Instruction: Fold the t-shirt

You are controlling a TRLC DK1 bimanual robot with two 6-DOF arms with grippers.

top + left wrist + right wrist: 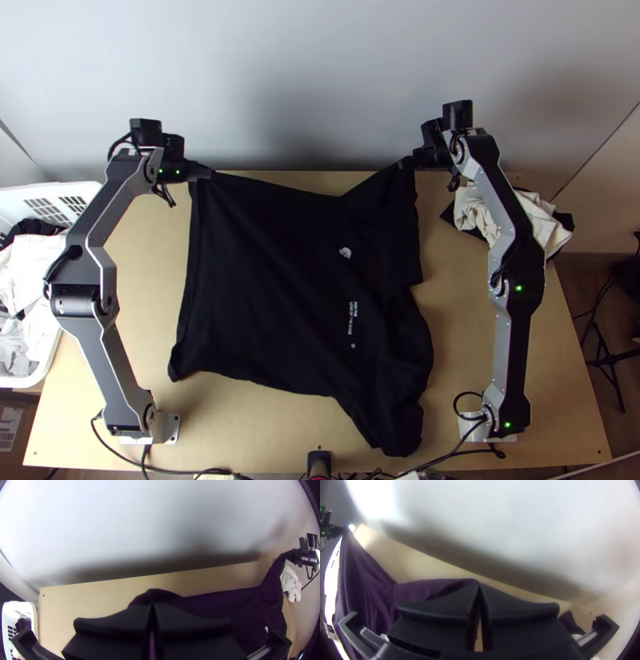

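The left gripper (pixel 203 173) is shut on the upper left corner of the black t-shirt (pixel 264 280); in the left wrist view the gripper (pixel 152 605) has its fingers together with cloth (pixel 213 601) at their tips. My right gripper (pixel 408 163) is shut on the sleeve end at the upper right; the right wrist view has that gripper (pixel 479 586) closed, with cloth (pixel 430 586) at the tips. Between them the shirt's far edge sags slightly. The rest lies spread over the table, its small white print facing up, with a rumpled part towards the near right.
A white basket (pixel 52 352) with clothes stands at the left edge. Crumpled white and black cloths (pixel 472 210) lie behind the right arm. The wall (pixel 320 88) rises at the table's far edge; bare wood (pixel 460 336) shows right of the shirt.
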